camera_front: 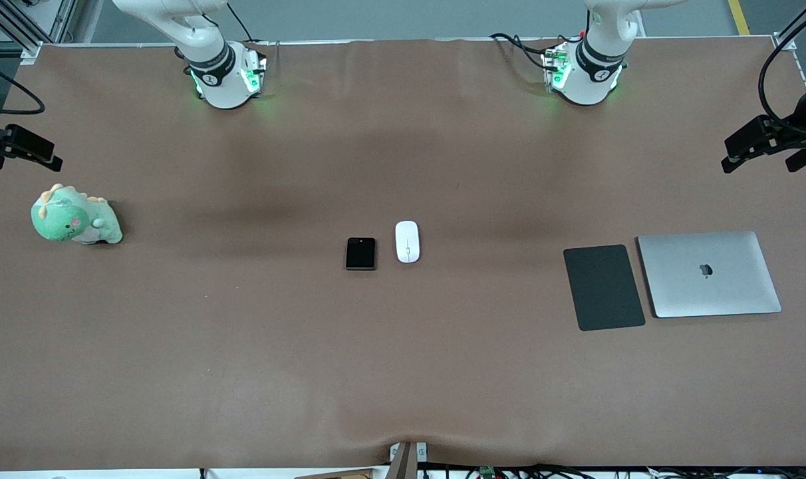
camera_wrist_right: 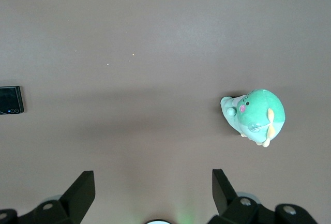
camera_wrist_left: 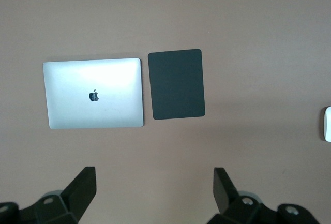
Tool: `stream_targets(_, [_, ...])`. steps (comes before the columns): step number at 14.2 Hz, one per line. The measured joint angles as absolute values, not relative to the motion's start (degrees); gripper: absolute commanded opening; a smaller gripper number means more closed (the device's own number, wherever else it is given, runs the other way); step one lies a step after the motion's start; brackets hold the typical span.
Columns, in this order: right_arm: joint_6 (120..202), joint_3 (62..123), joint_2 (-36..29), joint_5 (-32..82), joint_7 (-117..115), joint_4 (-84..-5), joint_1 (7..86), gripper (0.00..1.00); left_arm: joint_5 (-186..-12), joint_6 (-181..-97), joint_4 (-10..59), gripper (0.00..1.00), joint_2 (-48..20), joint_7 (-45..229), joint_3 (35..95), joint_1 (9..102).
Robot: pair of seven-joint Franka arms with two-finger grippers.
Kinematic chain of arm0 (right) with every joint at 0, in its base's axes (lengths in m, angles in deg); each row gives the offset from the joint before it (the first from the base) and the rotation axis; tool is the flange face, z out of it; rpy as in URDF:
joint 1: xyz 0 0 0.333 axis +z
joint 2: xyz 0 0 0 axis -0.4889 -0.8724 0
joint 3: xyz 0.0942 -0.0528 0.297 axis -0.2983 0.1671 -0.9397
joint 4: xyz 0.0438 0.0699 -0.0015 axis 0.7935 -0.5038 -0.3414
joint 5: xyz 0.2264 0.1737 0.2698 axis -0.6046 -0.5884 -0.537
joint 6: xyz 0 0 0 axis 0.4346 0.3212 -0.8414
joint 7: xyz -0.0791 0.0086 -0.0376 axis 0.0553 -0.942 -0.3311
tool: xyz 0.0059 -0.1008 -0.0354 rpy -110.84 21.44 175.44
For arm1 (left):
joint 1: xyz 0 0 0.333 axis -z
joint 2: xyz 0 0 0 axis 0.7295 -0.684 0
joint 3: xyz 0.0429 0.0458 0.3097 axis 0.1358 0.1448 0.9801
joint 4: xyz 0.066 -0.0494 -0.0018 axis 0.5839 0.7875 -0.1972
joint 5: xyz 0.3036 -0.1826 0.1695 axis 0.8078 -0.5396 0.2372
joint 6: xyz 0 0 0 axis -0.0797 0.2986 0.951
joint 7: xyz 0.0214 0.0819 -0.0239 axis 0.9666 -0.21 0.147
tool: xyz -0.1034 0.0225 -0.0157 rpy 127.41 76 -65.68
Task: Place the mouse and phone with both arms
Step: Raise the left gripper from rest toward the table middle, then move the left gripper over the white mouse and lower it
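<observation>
Brown cloth covers the counter [camera_front: 243,346], and no container stands on it, so nothing is held inside anything. At mid-counter the phone [camera_front: 361,253] and the mouse [camera_front: 407,241] lie just beside each other, the mouse toward the left arm's end. High over the dark grey pad [camera_wrist_left: 176,84] and closed laptop [camera_wrist_left: 93,93] hangs the left gripper [camera_wrist_left: 155,190], fingers spread and empty; the right gripper [camera_wrist_right: 153,190] hangs likewise over bare cloth near the green plush dinosaur [camera_wrist_right: 254,116]. Both arms reaching for such close neighbours could collide or nudge the wrong item.
</observation>
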State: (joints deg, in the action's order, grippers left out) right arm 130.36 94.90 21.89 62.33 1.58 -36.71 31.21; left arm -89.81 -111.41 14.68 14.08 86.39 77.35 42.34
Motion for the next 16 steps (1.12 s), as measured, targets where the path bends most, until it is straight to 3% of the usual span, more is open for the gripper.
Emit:
stream_targets(9, [130.34, 94.91, 21.89, 62.33, 1.58, -36.72, 31.21, 1.0, -88.18, -111.21, 14.68, 1.0, 14.0, 86.38, 76.63, 42.75])
stream_targets(13, [130.33, 94.93, 21.89, 62.33, 1.58, -36.72, 31.2, 1.0, -88.01, -111.01, 14.79, 1.0, 12.66, 90.37, 71.42, 43.59])
stream_targets(16, [130.33, 94.95, 21.89, 62.33, 1.58, -36.74, 31.2, 1.0, -87.44, -111.01, 14.88, 1.0, 9.87, 100.06, 64.03, 44.19])
